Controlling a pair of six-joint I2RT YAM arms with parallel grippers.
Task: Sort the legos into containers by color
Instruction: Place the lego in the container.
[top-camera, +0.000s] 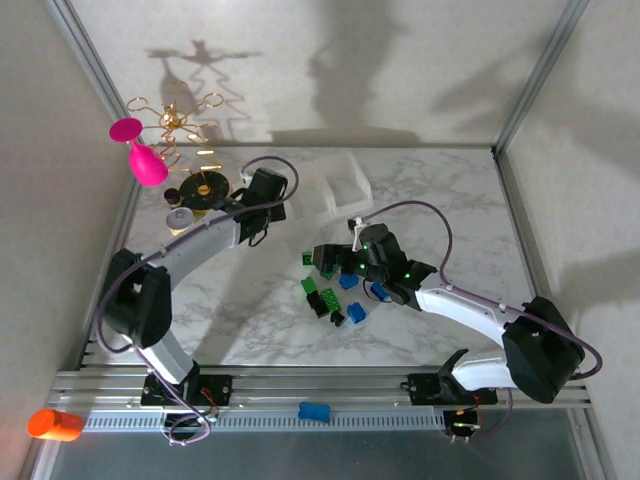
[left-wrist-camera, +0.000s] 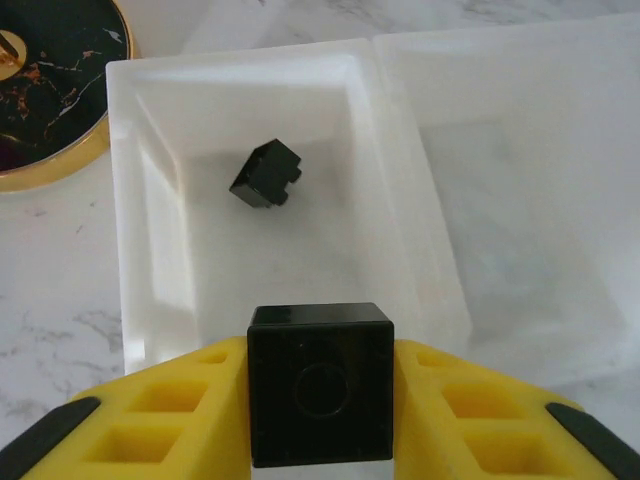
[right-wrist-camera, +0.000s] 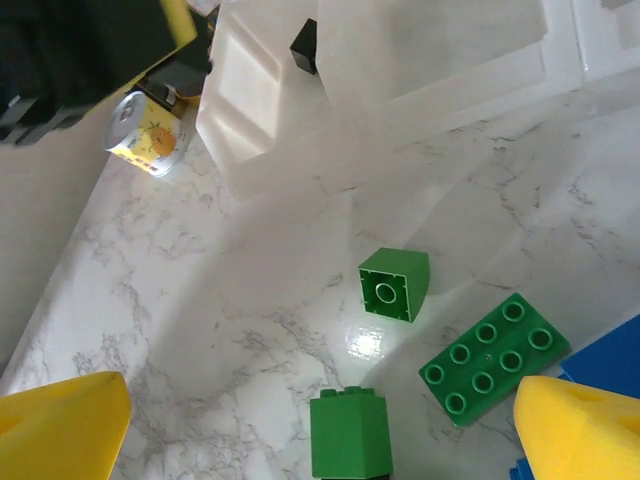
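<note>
The left gripper (left-wrist-camera: 320, 432) is clamped on a black brick (left-wrist-camera: 320, 385) at the near wall of the tray's (left-wrist-camera: 240, 68) end compartment, where a second black brick (left-wrist-camera: 267, 175) lies. It should probably release only once squarely past the rim. The right gripper (right-wrist-camera: 320, 425) gapes wide above green bricks (right-wrist-camera: 393, 284) on the table (right-wrist-camera: 200, 330).

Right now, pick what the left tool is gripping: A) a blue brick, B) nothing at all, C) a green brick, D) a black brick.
D: the left wrist view shows the left tool shut on a black brick, with its yellow pads on either side, in front of the tray compartment where a second black brick already lies.
</note>
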